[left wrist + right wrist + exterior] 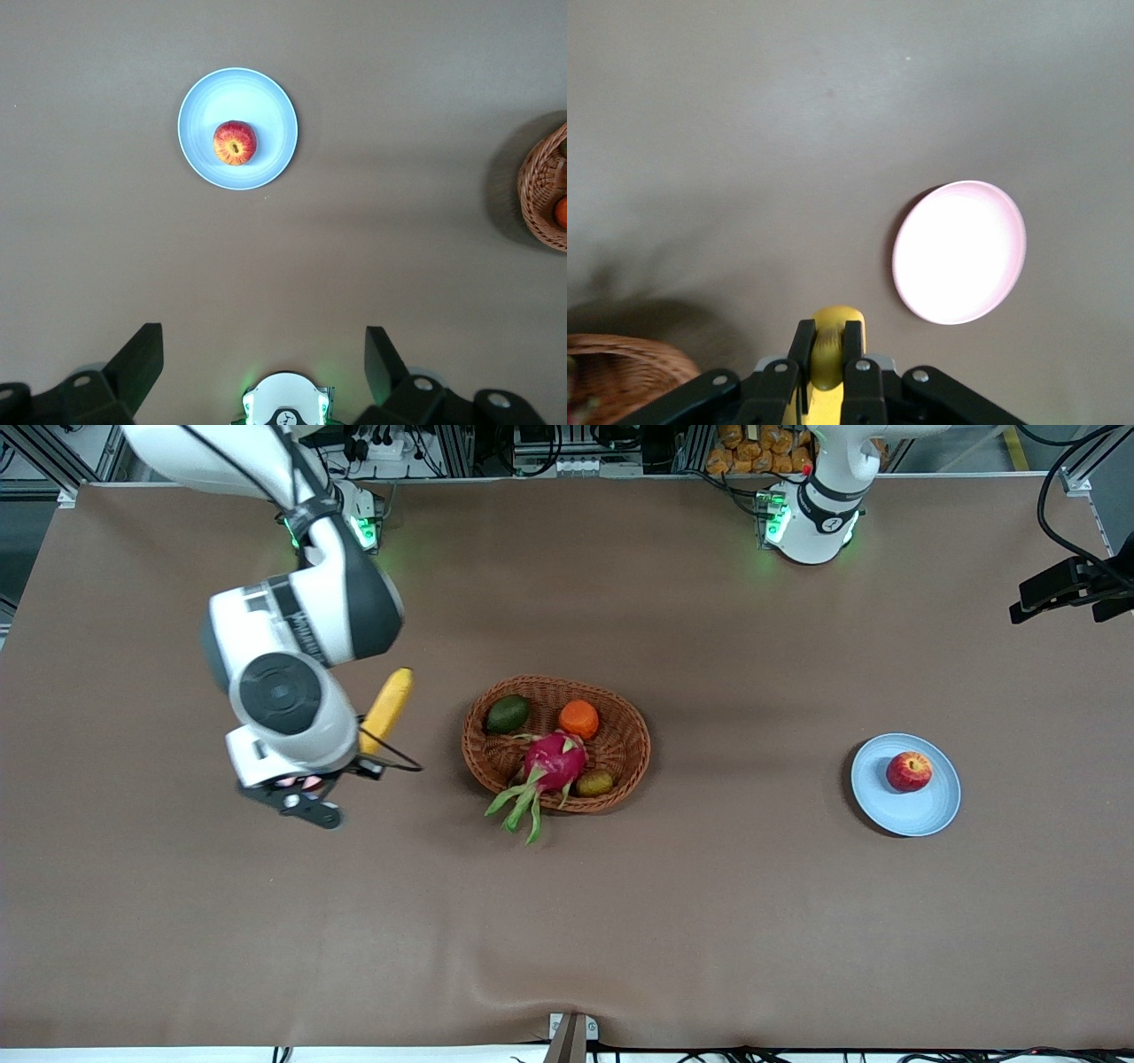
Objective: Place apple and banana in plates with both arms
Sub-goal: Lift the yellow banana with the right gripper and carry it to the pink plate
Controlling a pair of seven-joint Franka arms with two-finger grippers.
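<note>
Front view: right gripper (354, 766) up in the air over the table toward the right arm's end, beside the wicker basket (631, 737), pinching the banana (388, 708). Right wrist view: fingers (852, 341) pressed on both sides of the yellow banana (831, 354), pink plate (959, 252) bare on the brown table (744, 133) below, not touching the fruit; edge of the basket (620, 363) in a corner. Pink plate almost fully hidden under the right arm in the front view.

Left wrist view: left gripper (264, 367) high over the table, fingers (142, 359) spread wide, holding nothing. Under it the light blue plate (266, 97) with the red apple (235, 142) resting in its middle. Front view: same blue plate (939, 815) and apple (909, 771) toward the left arm's end, well apart from the basket. Left arm waiting.

In the basket: magenta dragon fruit (555, 762) with green leaves hanging over the rim, an orange (578, 718), a dark green avocado (508, 714), a small olive-brown fruit (594, 783).
</note>
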